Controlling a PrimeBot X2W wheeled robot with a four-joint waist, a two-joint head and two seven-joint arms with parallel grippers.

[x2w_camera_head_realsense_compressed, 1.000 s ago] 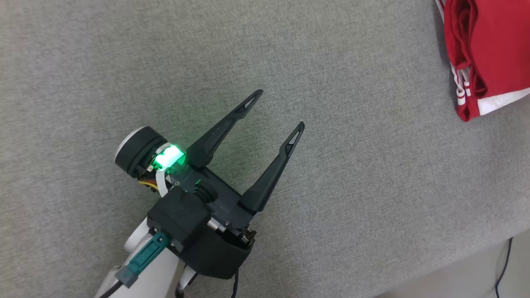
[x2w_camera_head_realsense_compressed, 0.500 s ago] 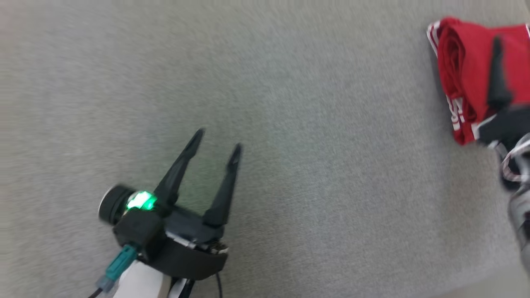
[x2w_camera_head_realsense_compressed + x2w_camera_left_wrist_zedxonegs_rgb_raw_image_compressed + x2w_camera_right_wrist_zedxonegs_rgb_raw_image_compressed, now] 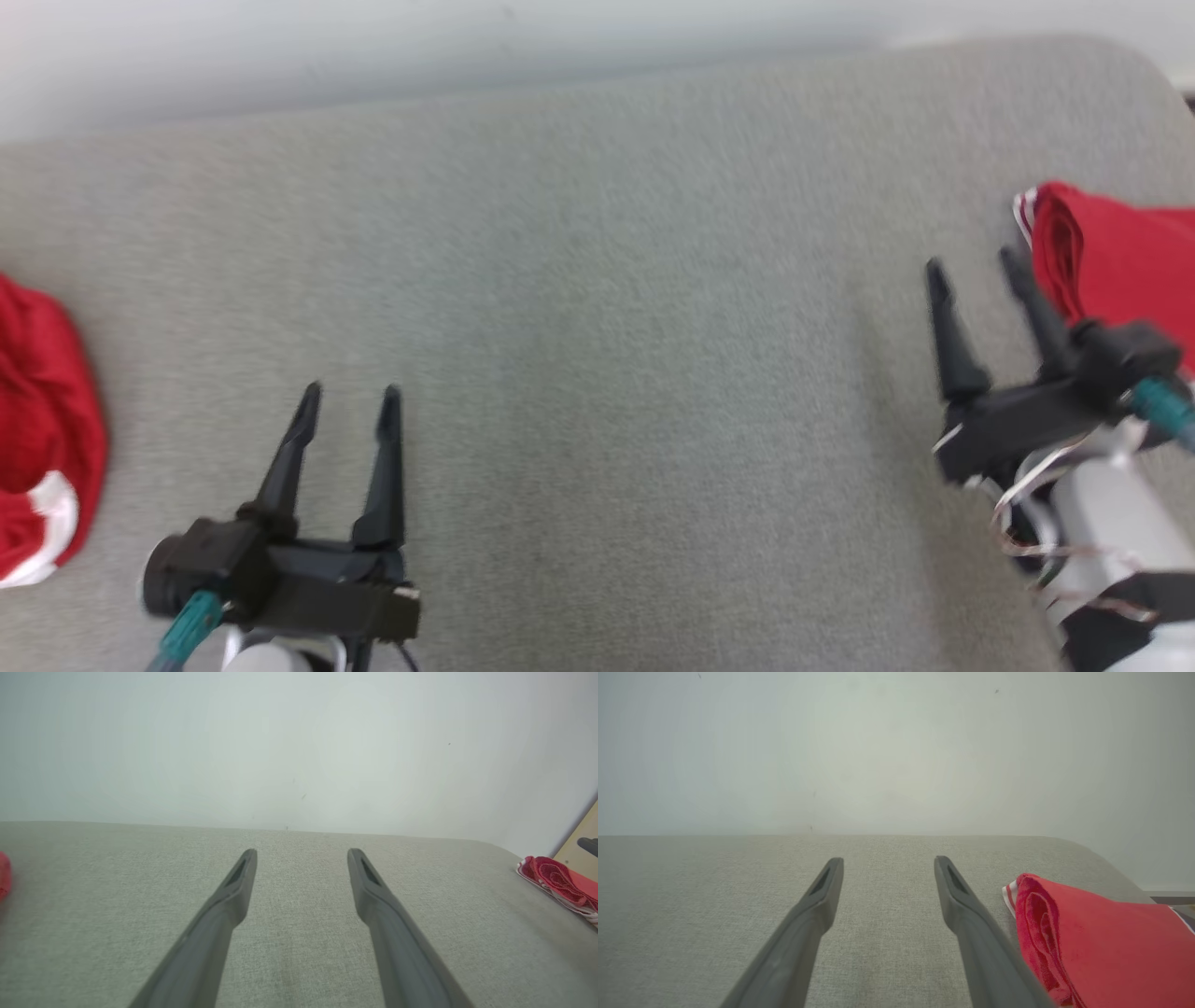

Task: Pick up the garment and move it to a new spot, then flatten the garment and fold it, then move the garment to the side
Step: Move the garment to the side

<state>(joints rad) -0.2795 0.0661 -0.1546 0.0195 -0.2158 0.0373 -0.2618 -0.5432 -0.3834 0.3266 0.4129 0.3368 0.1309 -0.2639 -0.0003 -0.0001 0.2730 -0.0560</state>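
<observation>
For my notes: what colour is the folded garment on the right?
The garment is red with white edge stripes; clearest in the right wrist view.

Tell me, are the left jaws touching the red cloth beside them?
Apart. The head view shows bare grey surface between the left jaws and the red cloth.

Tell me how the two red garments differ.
The left garment lies in a rumpled heap; the right garment is folded, layers showing at its edge. The right garment sits beside the right gripper; the left garment lies farther from the left gripper. Both are red with white trim.
</observation>
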